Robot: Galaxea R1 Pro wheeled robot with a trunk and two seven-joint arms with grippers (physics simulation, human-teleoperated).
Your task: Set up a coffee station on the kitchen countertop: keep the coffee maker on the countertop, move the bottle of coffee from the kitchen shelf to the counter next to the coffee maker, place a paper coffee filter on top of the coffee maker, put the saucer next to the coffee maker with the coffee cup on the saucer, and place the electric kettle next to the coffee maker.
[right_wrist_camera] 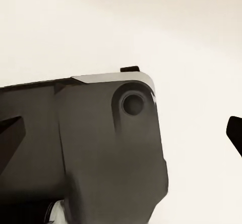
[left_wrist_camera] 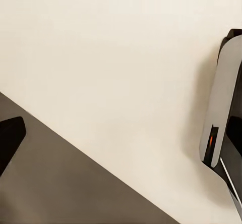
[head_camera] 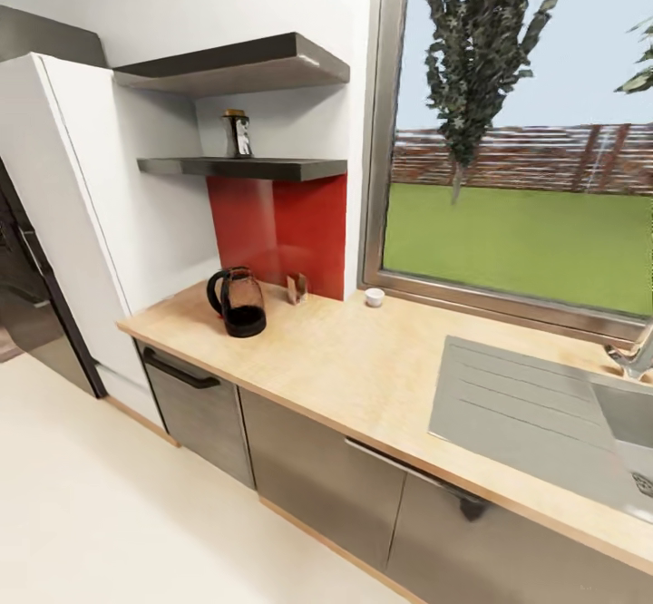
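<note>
The bottle of coffee (head_camera: 238,134) stands on the kitchen shelf (head_camera: 245,168). Below, at seven o'clock on the kitchen countertop (head_camera: 363,368), sits the electric kettle (head_camera: 239,302). Both grippers are open.

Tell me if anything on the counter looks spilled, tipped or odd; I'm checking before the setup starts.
Nothing stands out. The kettle stands upright on the countertop, the cup sits upright by the window, and the coffee bottle stands upright on the shelf. No spills show.
</note>
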